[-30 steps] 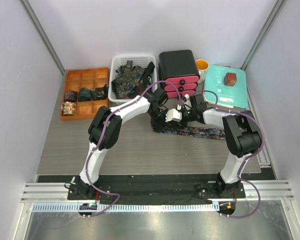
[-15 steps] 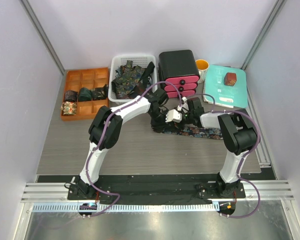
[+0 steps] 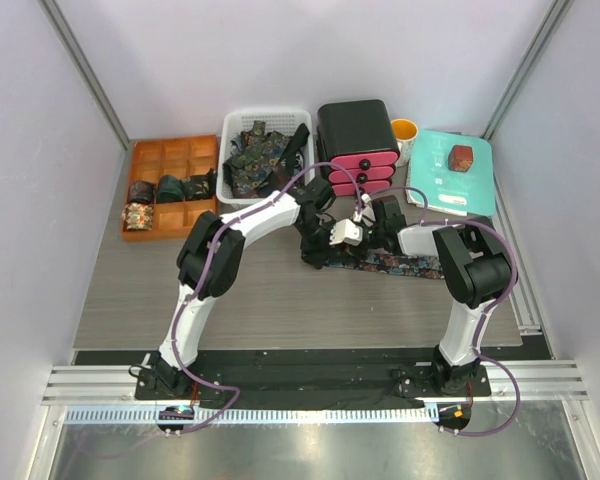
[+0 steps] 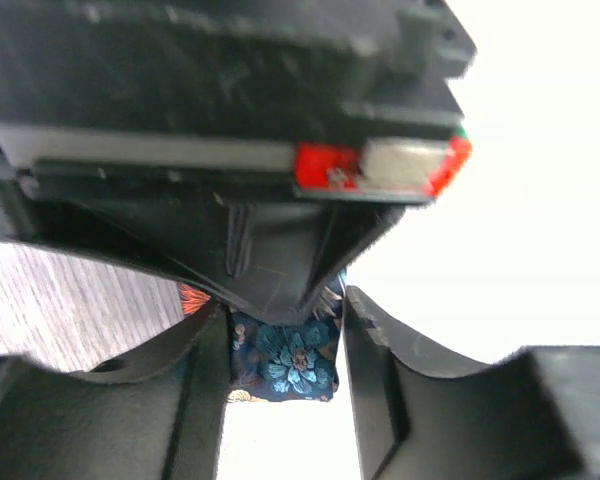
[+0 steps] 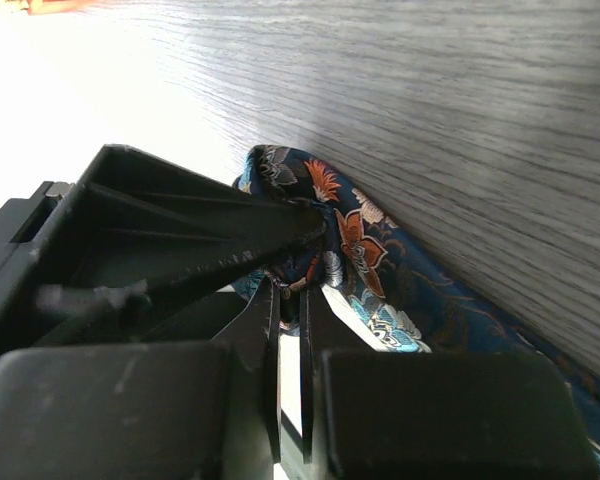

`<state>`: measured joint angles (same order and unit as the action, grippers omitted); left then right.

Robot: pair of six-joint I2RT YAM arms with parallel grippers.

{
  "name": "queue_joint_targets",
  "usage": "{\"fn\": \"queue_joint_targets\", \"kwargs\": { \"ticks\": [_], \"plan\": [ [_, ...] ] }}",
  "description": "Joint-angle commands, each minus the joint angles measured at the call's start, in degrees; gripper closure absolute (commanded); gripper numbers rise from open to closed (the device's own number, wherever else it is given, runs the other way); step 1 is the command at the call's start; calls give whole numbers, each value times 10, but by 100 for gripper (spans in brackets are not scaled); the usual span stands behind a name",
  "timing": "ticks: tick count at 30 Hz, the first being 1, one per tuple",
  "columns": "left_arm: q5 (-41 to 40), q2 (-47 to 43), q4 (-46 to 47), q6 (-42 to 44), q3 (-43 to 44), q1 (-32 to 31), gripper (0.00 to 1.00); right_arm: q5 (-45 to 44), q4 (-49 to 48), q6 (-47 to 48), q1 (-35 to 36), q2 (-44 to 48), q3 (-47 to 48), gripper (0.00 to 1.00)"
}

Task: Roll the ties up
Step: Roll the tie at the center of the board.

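Note:
A dark floral tie (image 3: pixel 405 265) lies flat on the table, running right from the two grippers. My left gripper (image 3: pixel 321 247) and right gripper (image 3: pixel 356 242) meet at its left end. In the left wrist view my left gripper (image 4: pixel 280 345) has the blue-flowered tie end (image 4: pixel 285 358) between its fingers, and the right gripper's black body (image 4: pixel 240 150) looms right in front. In the right wrist view my right gripper (image 5: pixel 288 292) is nearly closed and pinches the tie's bunched end (image 5: pixel 355 245). The left gripper's body (image 5: pixel 170 235) presses against it from the left.
An orange divided tray (image 3: pixel 145 160) at the back left holds several rolled ties (image 3: pixel 170 188). A white basket (image 3: pixel 265 116) holds loose ties. Behind the grippers stand a black box with pink drawers (image 3: pixel 358 140), a yellow cup (image 3: pixel 404 129), and a teal case (image 3: pixel 450 185) with a small red-brown box (image 3: pixel 462 157).
My right gripper has closed on the tie beside the left gripper. The left arm has barely moved.

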<state>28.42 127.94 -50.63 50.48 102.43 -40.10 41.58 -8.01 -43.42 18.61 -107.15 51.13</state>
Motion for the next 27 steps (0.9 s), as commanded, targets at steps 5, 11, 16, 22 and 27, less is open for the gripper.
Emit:
{"fn": "queue_joint_targets", "kwargs": {
  "ticks": [5, 11, 16, 22, 27],
  "plan": [
    [66, -71, -12, 7, -63, 54, 34, -64, 105, 84, -18, -11, 5, 99],
    [117, -133, 110, -39, -137, 83, 24, -77, 140, 110, -22, -24, 12, 99],
    [127, -143, 199, -66, -195, 78, 18, -84, 153, 119, -27, -39, 22, 99],
    [96, -122, 272, -101, -199, 59, 14, -74, 153, 127, -27, -46, 27, 99],
    [74, -96, 273, -102, -175, 43, 16, -66, 150, 130, -28, -51, 27, 99]
  ]
}}
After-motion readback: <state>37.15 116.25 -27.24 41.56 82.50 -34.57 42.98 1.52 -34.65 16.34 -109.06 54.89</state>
